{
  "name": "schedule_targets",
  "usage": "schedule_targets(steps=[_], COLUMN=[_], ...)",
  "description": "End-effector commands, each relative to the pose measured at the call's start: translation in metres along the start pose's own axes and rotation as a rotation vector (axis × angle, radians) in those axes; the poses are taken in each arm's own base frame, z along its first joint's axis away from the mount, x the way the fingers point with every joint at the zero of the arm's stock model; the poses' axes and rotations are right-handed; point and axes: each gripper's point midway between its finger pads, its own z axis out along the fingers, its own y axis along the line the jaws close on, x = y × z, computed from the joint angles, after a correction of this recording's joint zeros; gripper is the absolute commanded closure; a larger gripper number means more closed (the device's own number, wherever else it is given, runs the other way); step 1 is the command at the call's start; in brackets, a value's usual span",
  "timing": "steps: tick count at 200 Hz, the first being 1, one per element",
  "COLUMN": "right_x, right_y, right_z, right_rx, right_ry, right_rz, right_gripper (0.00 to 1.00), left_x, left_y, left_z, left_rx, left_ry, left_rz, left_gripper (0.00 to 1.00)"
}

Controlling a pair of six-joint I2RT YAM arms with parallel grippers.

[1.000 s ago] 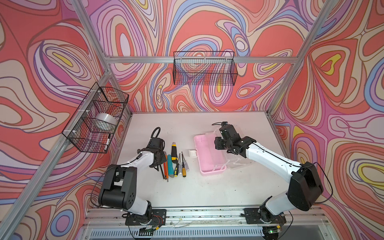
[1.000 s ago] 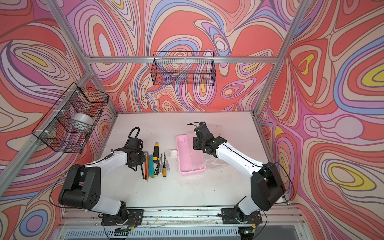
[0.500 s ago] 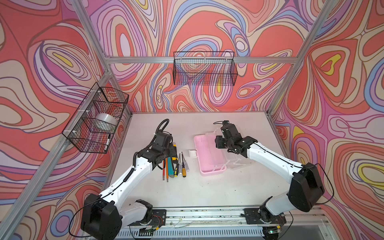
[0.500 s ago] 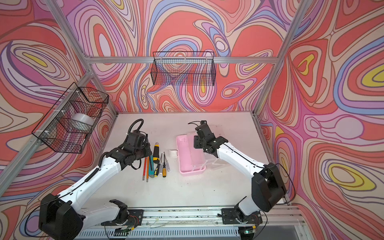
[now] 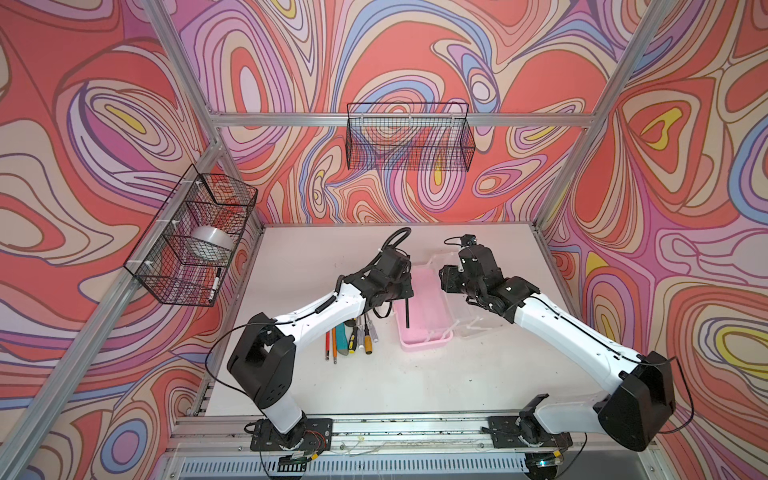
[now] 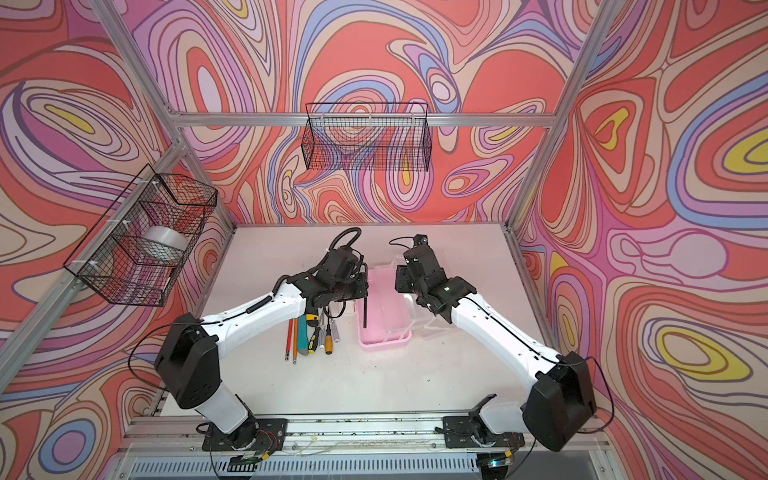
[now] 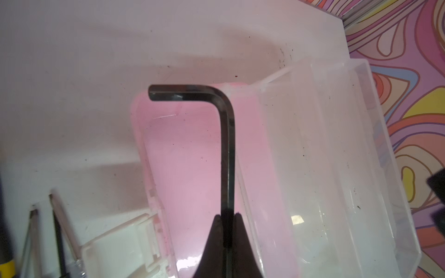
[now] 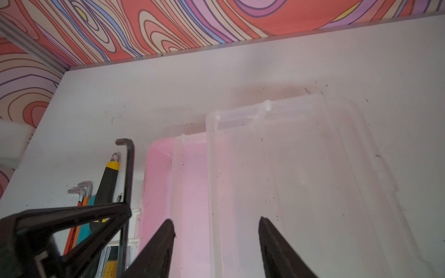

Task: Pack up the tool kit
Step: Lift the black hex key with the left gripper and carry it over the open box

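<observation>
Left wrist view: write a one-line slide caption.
Left end effector shut on a black hex key over the open pink case, clear lid aside.

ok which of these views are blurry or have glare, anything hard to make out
Left wrist: the hex key is fairly sharp, the screwdrivers at the edge are smeared, and a small bright glare patch sits on the clear lid. Right wrist: the near left tool is dark and soft, and the lid looks hazy. Both top views: evenly lit and sharp.
</observation>
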Motion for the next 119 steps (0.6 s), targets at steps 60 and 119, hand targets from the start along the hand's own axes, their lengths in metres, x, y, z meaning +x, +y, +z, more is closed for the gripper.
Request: schedule_targets(steps=[60,119], right_x=[0.009,0.009], right_y=[-0.021,-0.028], right_z=[-0.007,-0.008], right_rx=[0.059,0.081], right_ry=[0.0,-0.004], right_rz=[0.003,0.014], right_gripper=[0.41,0.4], left_x=[0.013,0.023], left_y=[0.006,0.012], left_z=[0.038,0.057], left_rx=[-0.031,-0.066], left_ry=[0.014,0.058], left_rz=[-0.12,-0.106], left_gripper=[1.0,0.96])
